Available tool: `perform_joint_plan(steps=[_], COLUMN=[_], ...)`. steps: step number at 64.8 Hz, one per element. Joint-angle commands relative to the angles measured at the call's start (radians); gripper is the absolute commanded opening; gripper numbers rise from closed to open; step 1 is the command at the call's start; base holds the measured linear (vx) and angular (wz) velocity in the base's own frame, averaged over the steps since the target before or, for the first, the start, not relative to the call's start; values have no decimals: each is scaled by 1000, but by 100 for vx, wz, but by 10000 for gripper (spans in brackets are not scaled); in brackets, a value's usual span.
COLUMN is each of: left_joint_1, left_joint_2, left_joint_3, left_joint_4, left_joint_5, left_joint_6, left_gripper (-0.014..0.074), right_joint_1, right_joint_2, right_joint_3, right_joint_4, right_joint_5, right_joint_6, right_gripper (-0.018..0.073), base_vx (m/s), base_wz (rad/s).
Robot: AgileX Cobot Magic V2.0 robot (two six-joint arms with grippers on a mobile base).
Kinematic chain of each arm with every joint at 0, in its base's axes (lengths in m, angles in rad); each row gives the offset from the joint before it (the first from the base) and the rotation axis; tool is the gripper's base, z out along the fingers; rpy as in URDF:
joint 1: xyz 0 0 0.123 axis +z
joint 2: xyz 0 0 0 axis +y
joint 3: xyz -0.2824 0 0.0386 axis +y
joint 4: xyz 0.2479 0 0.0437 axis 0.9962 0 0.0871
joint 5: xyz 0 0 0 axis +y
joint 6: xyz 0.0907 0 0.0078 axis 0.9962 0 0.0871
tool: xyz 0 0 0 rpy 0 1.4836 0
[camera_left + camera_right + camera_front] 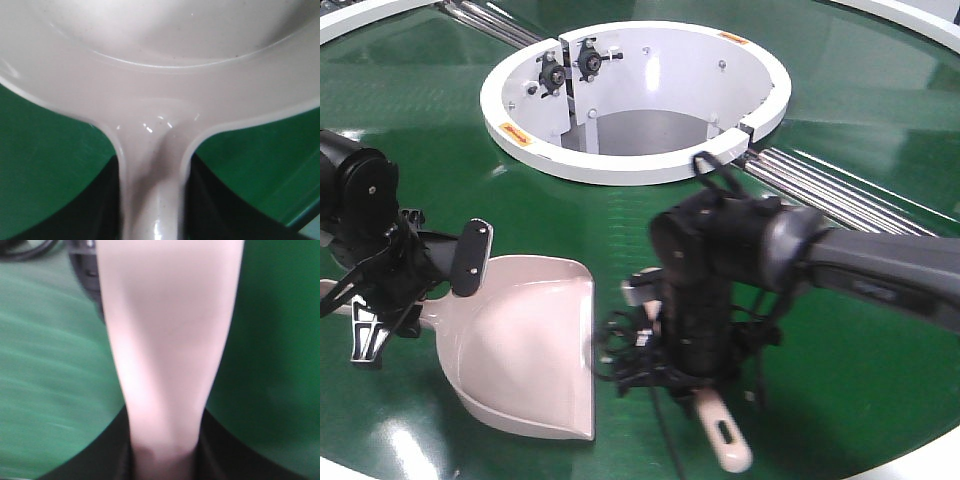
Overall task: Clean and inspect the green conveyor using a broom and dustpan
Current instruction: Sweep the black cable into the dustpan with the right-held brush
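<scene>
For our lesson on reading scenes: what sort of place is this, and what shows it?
Likely a factory or test-lab setting: a curved green conveyor, a white ring at its centre, and metal rails crossing it. The dustpan and broom suggest cleaning.

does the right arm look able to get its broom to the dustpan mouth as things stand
Likely yes: the dustpan opens toward the right gripper holding the broom, with only bare green conveyor between.
</scene>
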Motion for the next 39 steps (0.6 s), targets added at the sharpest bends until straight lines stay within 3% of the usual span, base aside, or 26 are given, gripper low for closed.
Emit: perform_joint_plan(steps=[1, 11, 20, 39], left_joint_1=[-8, -8, -8, -8], left_joint_2=[-37, -37, -37, -37], left_joint_3=[-29, -29, -29, -29], left_joint_4=[-6, -6, -6, -7], left_joint_5=[8, 8, 8, 8], left_joint_6=[5, 5, 5, 5], left_gripper=[-6, -6, -6, -6], right_joint_1=[49, 111, 132, 99], right_joint_2=[13, 92, 112, 66], right_joint_3=[-137, -311, -420, -431], right_joint_4=[79, 167, 177, 139], right_joint_5=[69, 69, 68, 68], right_joint_6=[-51, -105, -116, -115], right_gripper=[-4, -4, -4, -4], base_vx=[0, 0, 0, 0], base_wz=[0, 0, 0, 0])
